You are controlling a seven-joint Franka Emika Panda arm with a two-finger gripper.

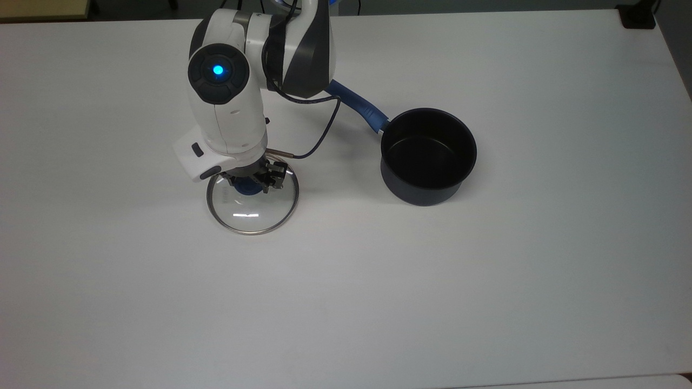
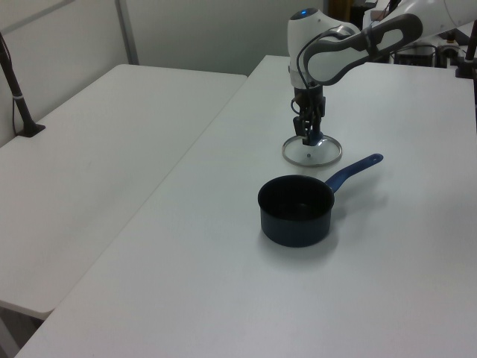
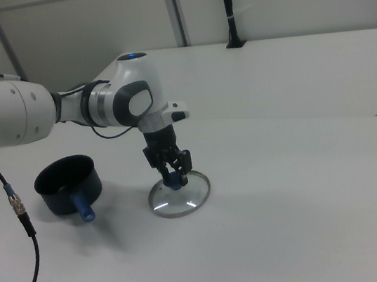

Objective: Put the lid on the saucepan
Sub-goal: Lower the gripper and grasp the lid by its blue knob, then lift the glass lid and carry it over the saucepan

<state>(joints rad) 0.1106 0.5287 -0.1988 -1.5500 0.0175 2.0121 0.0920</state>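
The lid (image 1: 252, 208), clear glass with a metal rim and a blue knob (image 1: 247, 187), lies flat on the white table (image 1: 486, 281). My gripper (image 1: 250, 182) points straight down over the knob, closed on it, with a finger on either side of it. The left view shows the gripper (image 2: 309, 136) low over the lid (image 2: 311, 153); in the right view the gripper (image 3: 173, 177) reaches the knob on the lid (image 3: 179, 199). The dark saucepan (image 1: 428, 156) stands upright and empty to the top view's right of the lid, its blue handle (image 1: 359, 105) running under my arm.
A thin black cable (image 1: 319, 138) loops from my wrist above the table between lid and saucepan. A second white table (image 2: 97, 149) with a clamped black post (image 2: 19, 97) adjoins on the left view's left. Another cable (image 3: 18, 209) hangs in the right view's foreground.
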